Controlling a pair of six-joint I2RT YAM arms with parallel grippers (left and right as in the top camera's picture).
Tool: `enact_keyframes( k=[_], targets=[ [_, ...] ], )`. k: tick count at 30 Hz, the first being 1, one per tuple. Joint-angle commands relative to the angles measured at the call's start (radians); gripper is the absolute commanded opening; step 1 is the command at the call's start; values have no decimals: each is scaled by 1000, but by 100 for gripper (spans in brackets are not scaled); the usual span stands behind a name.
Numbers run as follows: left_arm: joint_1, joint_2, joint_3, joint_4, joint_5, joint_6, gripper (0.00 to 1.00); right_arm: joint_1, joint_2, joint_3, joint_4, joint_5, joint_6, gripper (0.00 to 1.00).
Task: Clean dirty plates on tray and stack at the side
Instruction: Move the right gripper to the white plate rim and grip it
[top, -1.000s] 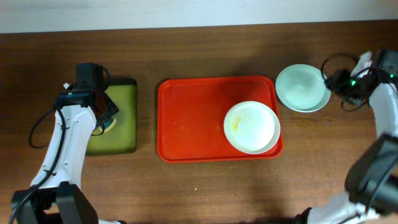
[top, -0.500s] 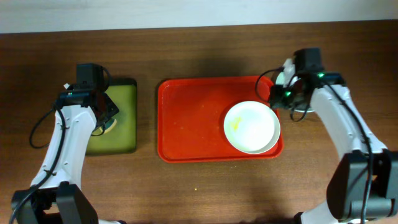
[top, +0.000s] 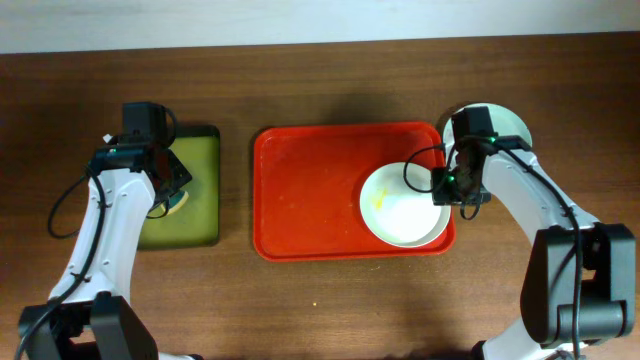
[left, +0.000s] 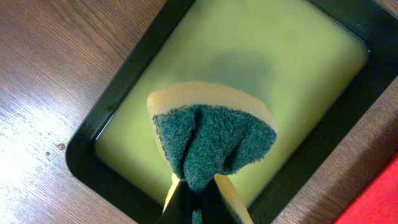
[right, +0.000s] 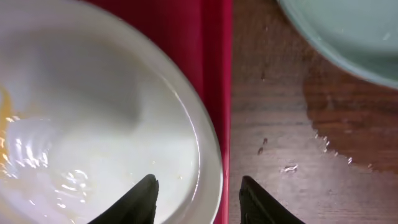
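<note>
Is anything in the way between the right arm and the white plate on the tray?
No, nothing visible. The open right end effector sits at the edge of the white plate: one finger over the plate, the other over the table beside the red tray.

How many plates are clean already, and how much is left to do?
One looks done: the mint plate sits beside the red tray. Now the open right hand straddles the rim of the white plate, and the left hand grips a sponge. Left: scrub off that plate's yellow smear and stack it.
</note>
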Motion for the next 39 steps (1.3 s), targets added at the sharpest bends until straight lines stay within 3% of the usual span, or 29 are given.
enact_keyframes(
  k=[1,4,8,10,12,17,23,25,37,39],
  targets=[
    [2,-17,-8,-4,4,9,0,3,4,-46,-1,19,6,41],
    [2,-17,-8,-4,4,9,0,3,4,-59,4,19,6,33],
    [2,-17,-8,-4,4,9,0,3,4,-59,5,8,6,30],
    [2,-17,-8,-4,4,9,0,3,4,-59,5,5,6,19],
    [2,-17,-8,-4,4,9,0,3,4,-59,14,-41,6,15],
    [2,-17,-8,-4,4,9,0,11,4,-59,73,-317,5,15],
    [2,-17,-8,-4,4,9,0,14,4,-59,75,-51,75,20],
    [2,-17,-8,-4,4,9,0,15,5,-61,82,-44,74,25],
    [2,-17,-8,-4,4,9,0,43,6,-135,216,-170,115,25],
    [2,-17,-8,-4,4,9,0,42,5,-134,219,-131,115,19]
  ],
)
